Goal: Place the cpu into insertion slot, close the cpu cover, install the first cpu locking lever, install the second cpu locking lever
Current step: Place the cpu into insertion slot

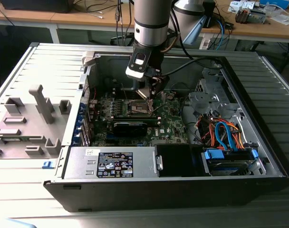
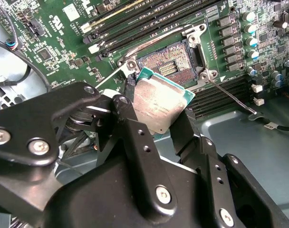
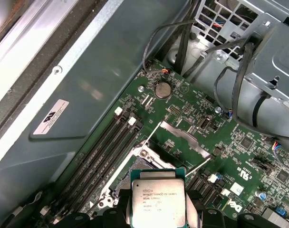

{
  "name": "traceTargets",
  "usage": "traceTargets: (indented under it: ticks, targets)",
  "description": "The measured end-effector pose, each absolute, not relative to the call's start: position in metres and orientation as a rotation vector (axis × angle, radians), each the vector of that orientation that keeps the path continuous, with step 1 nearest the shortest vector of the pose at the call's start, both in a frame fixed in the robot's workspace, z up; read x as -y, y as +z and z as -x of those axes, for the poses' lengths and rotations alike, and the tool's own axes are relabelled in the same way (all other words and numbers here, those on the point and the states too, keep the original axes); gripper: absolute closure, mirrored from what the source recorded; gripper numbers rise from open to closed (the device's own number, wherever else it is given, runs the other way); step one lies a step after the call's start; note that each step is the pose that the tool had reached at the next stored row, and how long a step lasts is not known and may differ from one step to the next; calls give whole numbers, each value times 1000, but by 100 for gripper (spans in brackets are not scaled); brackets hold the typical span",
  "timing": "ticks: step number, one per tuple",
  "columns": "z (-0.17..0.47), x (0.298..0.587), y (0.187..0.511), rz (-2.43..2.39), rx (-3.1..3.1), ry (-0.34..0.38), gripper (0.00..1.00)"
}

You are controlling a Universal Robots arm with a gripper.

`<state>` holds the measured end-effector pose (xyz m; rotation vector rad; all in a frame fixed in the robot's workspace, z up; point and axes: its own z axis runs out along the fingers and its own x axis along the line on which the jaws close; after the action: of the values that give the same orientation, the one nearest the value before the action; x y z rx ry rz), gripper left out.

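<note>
Gripper: the gripper (image 2: 156, 118) is clamped on the cpu (image 2: 158, 102), which is pinched at two opposite edges between the black fingers (image 2: 130, 123).
Cpu: it is held silver-grey face up on its green carrier board, just beside the insertion slot (image 2: 170, 64) and partly overlapping the slot's near rim in the second wrist view; it is not seated in the slot.
Cpu, first wrist view: the cpu (image 3: 158, 202) is seen between the finger ends, next to the insertion slot's metal rim (image 3: 147, 159).
Insertion slot: it is left uncovered, with the field of gold contacts in its dark centre exposed.
Cpu cover: the cpu cover (image 3: 182, 137) is seen swung up off the insertion slot, a thin silvery frame standing at the slot's far edge.
Lever: a thin metal lever (image 2: 230, 97) is seen angled away from a corner of the insertion slot, not hooked down.
Memory slots: long black memory slots (image 2: 149, 19) are laid alongside the insertion slot.
Arm, exterior view: the gripper (image 1: 149, 90) is lowered into the open computer case (image 1: 258, 95), directly above the insertion slot (image 1: 137, 108).
</note>
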<state>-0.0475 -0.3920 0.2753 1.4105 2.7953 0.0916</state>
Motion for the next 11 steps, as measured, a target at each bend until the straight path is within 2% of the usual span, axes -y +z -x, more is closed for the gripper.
traceTargets:
  ticks: [11]
  targets:
    - [47, 392, 275, -1425, -2788, 92, 45]
